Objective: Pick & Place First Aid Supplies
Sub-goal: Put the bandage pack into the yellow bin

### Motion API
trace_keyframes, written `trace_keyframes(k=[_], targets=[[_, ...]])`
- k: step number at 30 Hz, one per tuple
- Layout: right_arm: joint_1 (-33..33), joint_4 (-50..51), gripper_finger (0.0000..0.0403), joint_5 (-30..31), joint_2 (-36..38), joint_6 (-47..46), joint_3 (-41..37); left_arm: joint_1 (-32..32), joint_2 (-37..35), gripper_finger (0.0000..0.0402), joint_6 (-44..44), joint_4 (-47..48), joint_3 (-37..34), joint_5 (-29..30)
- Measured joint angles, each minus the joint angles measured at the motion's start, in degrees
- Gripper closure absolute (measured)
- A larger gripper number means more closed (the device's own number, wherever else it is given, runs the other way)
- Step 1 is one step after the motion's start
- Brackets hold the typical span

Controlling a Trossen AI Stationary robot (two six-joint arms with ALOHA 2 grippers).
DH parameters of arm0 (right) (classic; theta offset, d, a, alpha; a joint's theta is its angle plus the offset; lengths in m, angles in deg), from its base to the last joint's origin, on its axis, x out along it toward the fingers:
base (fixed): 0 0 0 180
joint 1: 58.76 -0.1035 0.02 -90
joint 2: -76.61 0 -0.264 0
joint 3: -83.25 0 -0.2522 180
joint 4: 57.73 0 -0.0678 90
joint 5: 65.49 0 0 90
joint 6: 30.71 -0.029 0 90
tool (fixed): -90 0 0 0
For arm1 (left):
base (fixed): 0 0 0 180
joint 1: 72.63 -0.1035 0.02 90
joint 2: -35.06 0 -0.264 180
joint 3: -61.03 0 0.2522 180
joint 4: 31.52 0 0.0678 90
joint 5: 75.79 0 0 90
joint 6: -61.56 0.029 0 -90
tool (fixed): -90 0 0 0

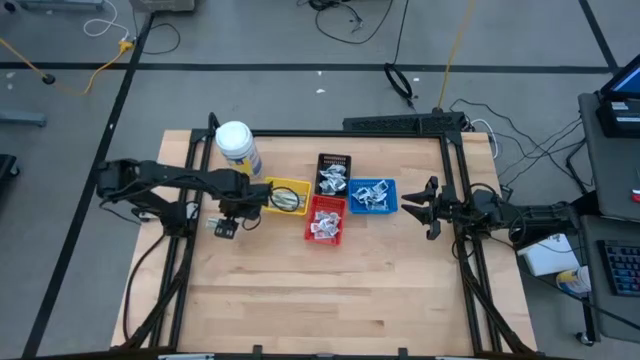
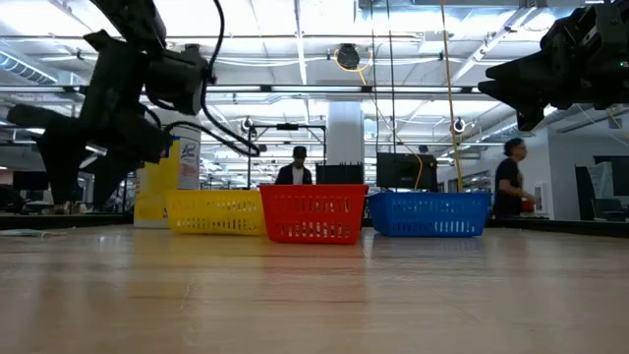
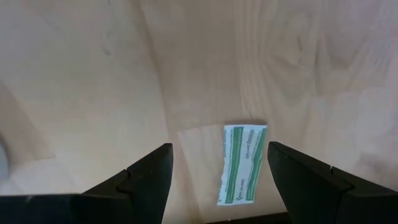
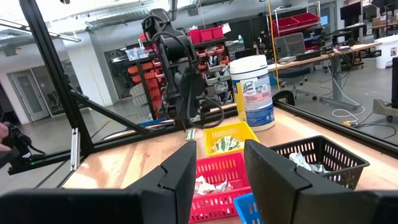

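Packet [image 3: 244,163], white with green stripes, lay flat on the bare tabletop [image 1: 300,290] between the spread fingers of the left claw [image 1: 226,226], untouched by either. That claw hung just left of the yellow tray [image 1: 288,196], where more packets lay. Red tray [image 1: 325,222], blue tray [image 1: 372,196] and black tray [image 1: 333,172] also held packets. Right claw [image 1: 420,208] waited partly spread and empty, right of the blue tray.
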Motion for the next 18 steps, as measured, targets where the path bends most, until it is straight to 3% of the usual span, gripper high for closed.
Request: trace_keyframes(k=[10, 18], targets=[[0.01, 0.00, 0.0273, 0.00, 0.00, 0.01, 0.02, 1.12, 5.91, 0.0133, -0.39, -0.01, 0.04, 0.17], [0.01, 0.00, 0.0273, 0.00, 0.00, 0.01, 0.00, -0.03, 9.39, 0.0133, -2.71, -0.54, 0.09, 4.09]])
